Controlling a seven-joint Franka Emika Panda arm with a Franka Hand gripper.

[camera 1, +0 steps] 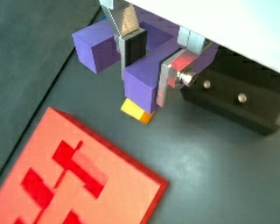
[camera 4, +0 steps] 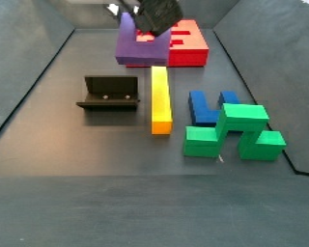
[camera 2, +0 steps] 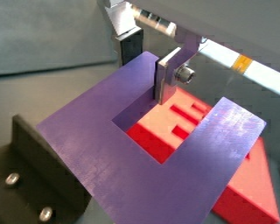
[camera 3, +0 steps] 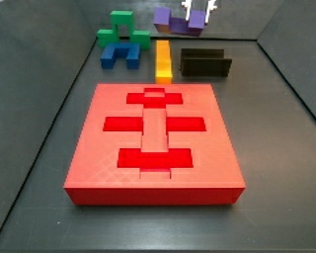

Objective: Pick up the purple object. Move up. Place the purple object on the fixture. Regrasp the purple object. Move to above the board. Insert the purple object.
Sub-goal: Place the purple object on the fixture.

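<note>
My gripper [camera 1: 150, 66] is shut on the purple object [camera 1: 140, 86], with one prong of the U clamped between the dark pad and the silver plate. In the other wrist view the purple object [camera 2: 95, 131] fills the frame below the gripper [camera 2: 149, 66]. Both side views show the gripper [camera 3: 194, 12] [camera 4: 151, 14] holding the purple object [camera 3: 162, 17] [camera 4: 134, 43] off the floor at the far end of the yellow bar. The black fixture [camera 1: 236, 96] [camera 3: 204, 62] [camera 4: 108, 94] stands close beside it, empty. The red board [camera 3: 154, 133] [camera 4: 185, 43] [camera 1: 84, 175] lies flat with darker cutouts.
A long yellow bar [camera 3: 164, 57] [camera 4: 158, 96] lies between the fixture and a blue U-shaped block [camera 3: 118, 54] [camera 4: 209, 106]. A green block [camera 3: 121, 28] [camera 4: 235, 130] stands beside the blue one. Grey walls enclose the floor.
</note>
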